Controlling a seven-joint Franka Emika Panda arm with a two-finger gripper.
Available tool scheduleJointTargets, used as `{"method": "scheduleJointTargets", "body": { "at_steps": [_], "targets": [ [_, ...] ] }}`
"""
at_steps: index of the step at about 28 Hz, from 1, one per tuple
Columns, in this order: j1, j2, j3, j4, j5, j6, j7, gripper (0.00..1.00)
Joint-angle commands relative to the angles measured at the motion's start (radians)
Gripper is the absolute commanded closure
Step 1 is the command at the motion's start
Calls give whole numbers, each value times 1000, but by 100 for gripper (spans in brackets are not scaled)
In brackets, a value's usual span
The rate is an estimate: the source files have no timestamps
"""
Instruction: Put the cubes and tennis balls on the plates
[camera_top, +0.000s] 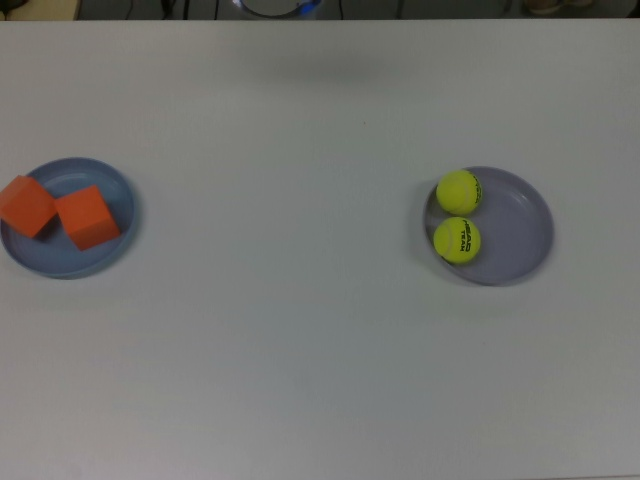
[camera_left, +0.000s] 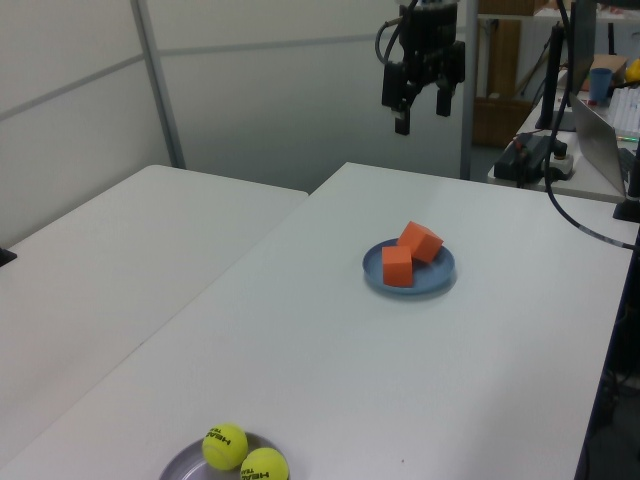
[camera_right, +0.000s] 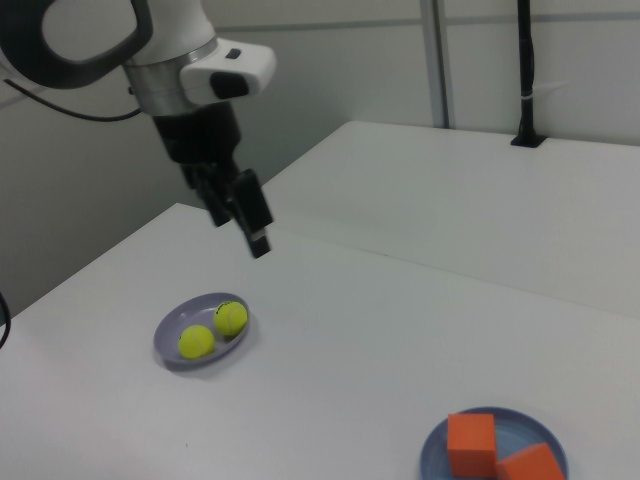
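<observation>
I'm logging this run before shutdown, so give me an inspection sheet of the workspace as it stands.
Surface: white table, bare between the plates.
Job's things: two orange cubes on the blue plate, touching; two tennis balls on the lavender plate.
Clutter: nothing seen on the table.
Gripper: gripper raised above the table, open, holding nothing.
Cables: black cable hanging at the left view's right.
Surroundings: second white table, grey partition wall.
</observation>
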Motion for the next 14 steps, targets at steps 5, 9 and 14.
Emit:
{"method": "scheduleJointTargets", "body": {
  "at_steps": [5,9,14],
  "targets": [
    [-61,17,-7,-39,3,126,-28,0],
    [-64,36,-8,-42,3,130,-20,0],
    [-64,39,-7,-44,2,130,-20,0]
  ]
}}
